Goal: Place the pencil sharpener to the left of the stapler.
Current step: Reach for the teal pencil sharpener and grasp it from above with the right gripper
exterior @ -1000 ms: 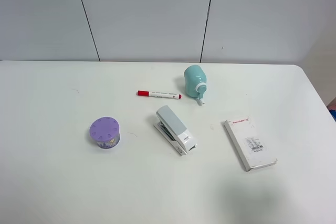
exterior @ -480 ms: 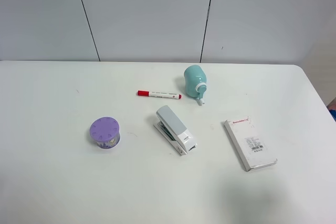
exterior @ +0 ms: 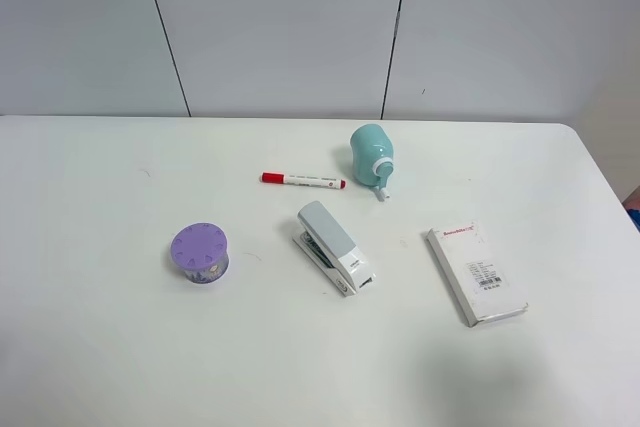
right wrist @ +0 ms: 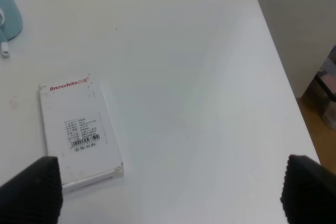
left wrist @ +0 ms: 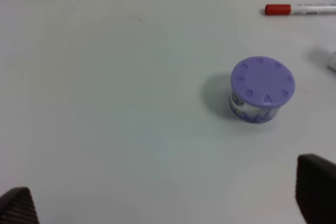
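Note:
The mint-teal pencil sharpener (exterior: 372, 155) stands at the back of the white table, its white crank facing forward; only its edge (right wrist: 8, 17) shows in the right wrist view. The grey-and-white stapler (exterior: 335, 246) lies diagonally in front of it, slightly to the left. Neither arm appears in the exterior high view. My left gripper (left wrist: 165, 198) is open above bare table, with only its dark fingertips (left wrist: 315, 187) showing. My right gripper (right wrist: 170, 190) is open too, hovering near the white box, with nothing between its fingers.
A red-capped marker (exterior: 303, 181) lies left of the sharpener. A purple round tub (exterior: 199, 253) sits left of the stapler. A flat white labelled box (exterior: 476, 274) lies to the right. The table's right edge (right wrist: 283, 77) is close to my right gripper.

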`<state>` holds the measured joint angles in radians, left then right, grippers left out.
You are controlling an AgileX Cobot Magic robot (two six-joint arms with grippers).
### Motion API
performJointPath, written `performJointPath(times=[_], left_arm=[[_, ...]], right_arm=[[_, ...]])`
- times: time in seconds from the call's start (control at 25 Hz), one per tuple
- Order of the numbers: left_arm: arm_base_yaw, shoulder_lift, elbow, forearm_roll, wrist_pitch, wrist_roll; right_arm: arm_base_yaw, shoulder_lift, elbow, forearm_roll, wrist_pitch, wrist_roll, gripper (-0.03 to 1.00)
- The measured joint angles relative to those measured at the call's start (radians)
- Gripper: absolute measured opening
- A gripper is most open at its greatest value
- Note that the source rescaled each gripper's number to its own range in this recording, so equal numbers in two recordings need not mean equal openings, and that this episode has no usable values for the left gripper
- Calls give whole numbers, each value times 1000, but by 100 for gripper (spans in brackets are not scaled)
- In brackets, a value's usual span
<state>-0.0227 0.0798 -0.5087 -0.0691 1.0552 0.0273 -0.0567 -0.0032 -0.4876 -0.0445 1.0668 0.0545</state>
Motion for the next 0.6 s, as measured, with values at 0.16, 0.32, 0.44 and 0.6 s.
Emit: performJointPath(times=[0.16, 0.32, 0.44, 0.6], left_arm=[[0, 0, 0, -1, 0, 0], [0, 0, 0, -1, 0, 0], [0, 0, 0, -1, 0, 0], [0, 0, 0, -1, 0, 0]], right_arm=[[0, 0, 0, 0, 0, 0, 81], [0, 0, 0, 0, 0, 0, 81], [0, 0, 0, 0, 0, 0, 81], [0, 0, 0, 0, 0, 0, 81]])
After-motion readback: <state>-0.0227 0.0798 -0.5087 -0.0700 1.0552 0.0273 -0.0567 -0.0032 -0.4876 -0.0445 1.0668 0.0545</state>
